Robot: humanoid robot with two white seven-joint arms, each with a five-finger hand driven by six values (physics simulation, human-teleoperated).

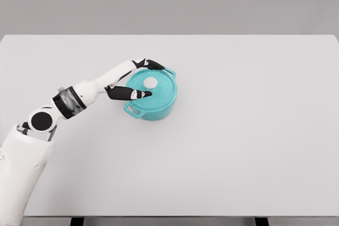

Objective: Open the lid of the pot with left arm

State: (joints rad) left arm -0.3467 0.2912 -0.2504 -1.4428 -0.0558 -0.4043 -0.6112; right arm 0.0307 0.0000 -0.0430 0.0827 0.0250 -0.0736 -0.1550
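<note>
One arm is entering from the lower left of the frame. Its left hand (139, 79) is spreading its fingers (139, 95) apart over the lid (151, 82), gripping nothing. The lid is sitting on the teal pot (157, 104), left of centre on the white bench (254, 130).

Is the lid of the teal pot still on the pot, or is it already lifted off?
On. The lid sits flat on the pot; the left hand has fingers spread around it.
</note>
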